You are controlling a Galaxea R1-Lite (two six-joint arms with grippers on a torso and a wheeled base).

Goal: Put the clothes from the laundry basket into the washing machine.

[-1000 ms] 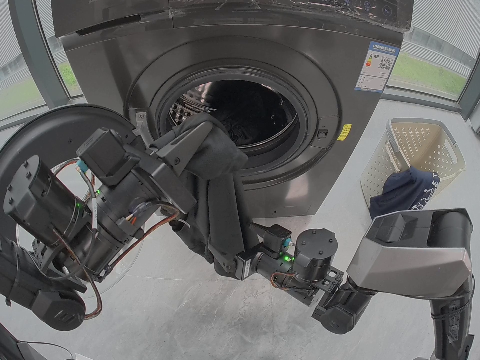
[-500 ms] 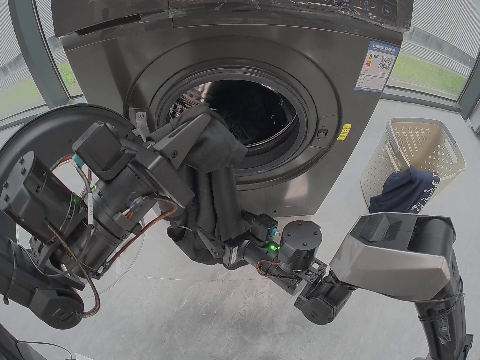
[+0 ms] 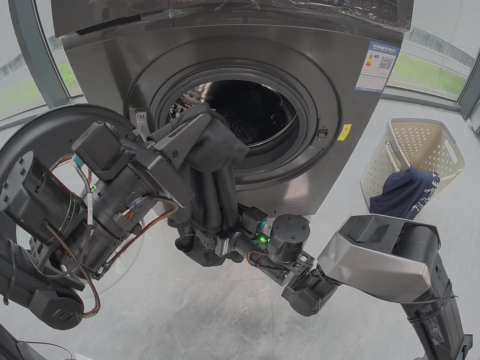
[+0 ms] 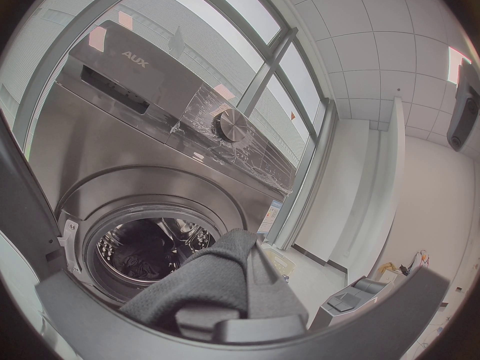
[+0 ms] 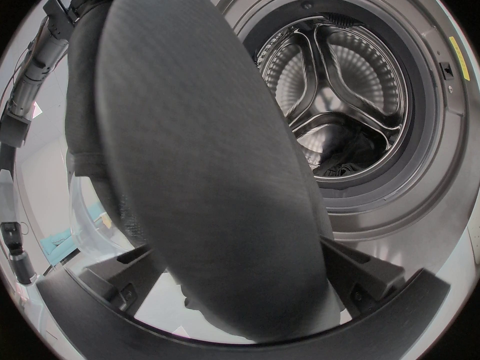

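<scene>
My right gripper [image 3: 202, 243] sits under the grey garment's [image 3: 220, 201] hanging end, wide open; my left gripper [image 3: 202, 126] clamps its top at the washer's [image 3: 320, 91] mouth; far right, the basket [image 3: 425, 141] holds navy cloth [image 3: 405, 191].

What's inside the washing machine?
Dark clothes lie in the washing machine's shiny drum. The grey garment hanging in front hides part of the inside.

Grey floor [image 3: 200, 316] under washing machine [image 3: 320, 76], laundry basket [image 3: 425, 146]
</scene>
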